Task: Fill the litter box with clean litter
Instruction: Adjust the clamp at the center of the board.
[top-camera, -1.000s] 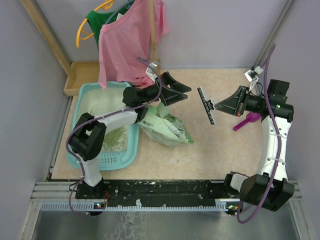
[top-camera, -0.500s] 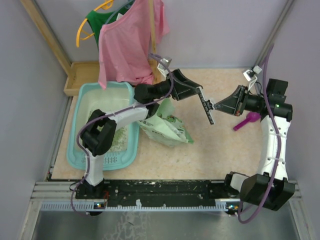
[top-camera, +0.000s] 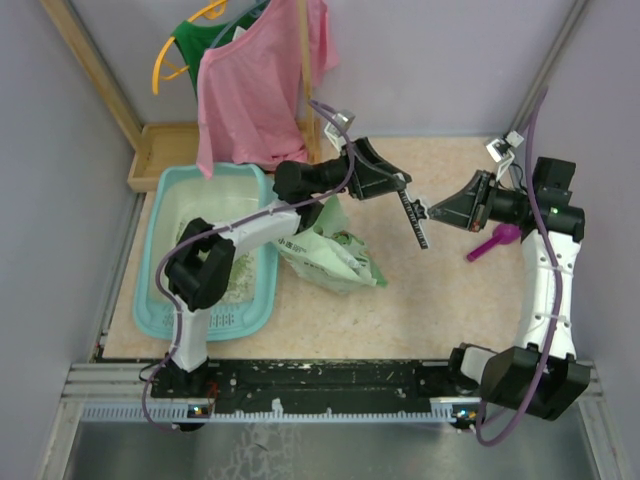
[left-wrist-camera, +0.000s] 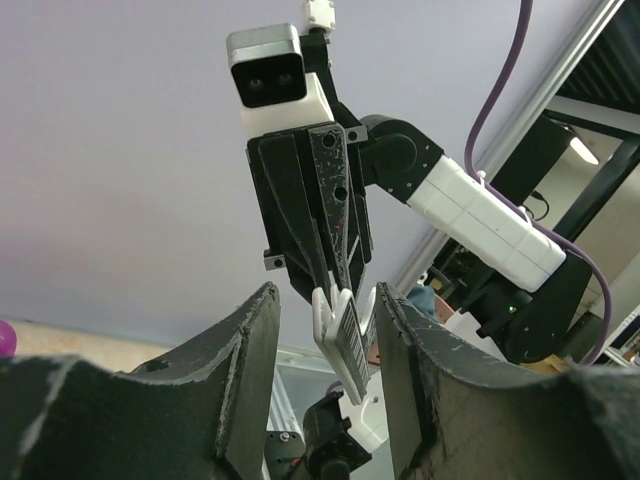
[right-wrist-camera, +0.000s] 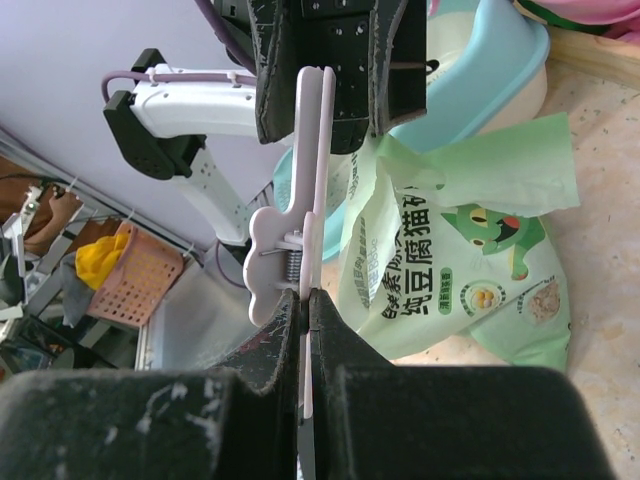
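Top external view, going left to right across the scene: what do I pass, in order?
litter box → green litter bag → clip → magenta scoop

A pale speckled surface (top-camera: 430, 290) carries four things; a crumpled pale green litter bag (top-camera: 335, 255) lies below the left pincer (top-camera: 400, 185), on its near side; the light-teal litter box (top-camera: 152, 262) sits well to that pincer's left, its long side running front to back, just beside the bag; a shallow wooden tray (top-camera: 160, 155) rests in the far corner beyond the box; a magenta scoop (top-camera: 492, 242) lies just right of the right pincer (top-camera: 437, 212), well apart from the bag.
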